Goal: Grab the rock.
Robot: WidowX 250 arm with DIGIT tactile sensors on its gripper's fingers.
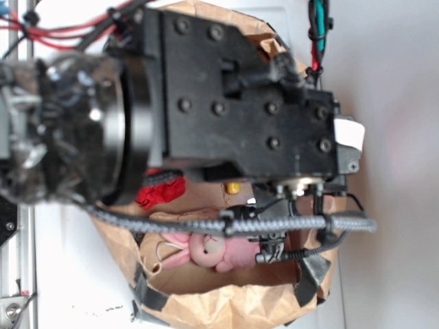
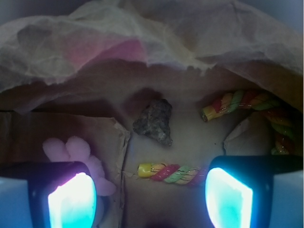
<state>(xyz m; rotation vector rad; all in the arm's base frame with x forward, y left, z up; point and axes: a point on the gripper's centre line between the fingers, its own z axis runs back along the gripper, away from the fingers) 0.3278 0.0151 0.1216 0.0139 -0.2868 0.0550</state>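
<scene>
The rock (image 2: pixel 155 122), a small dark grey jagged lump, lies on the floor of a brown paper bag (image 2: pixel 142 61) in the wrist view, ahead of my gripper (image 2: pixel 150 197). The gripper is open, its two glowing pads (image 2: pixel 72 202) far apart with only the bag floor and a piece of twisted rope between them. The rock sits beyond the fingertips, untouched. In the exterior view the arm's black body (image 1: pixel 240 103) hangs over the bag (image 1: pixel 226 301) and hides the rock.
A twisted multicolour rope (image 2: pixel 171 173) runs between the pads and curls round to the right (image 2: pixel 266 107). A pink plush bunny (image 2: pixel 71 149) (image 1: pixel 212 250) lies at the left. A red paper ball (image 1: pixel 161 192) shows under the arm. The bag's crumpled walls rise all round.
</scene>
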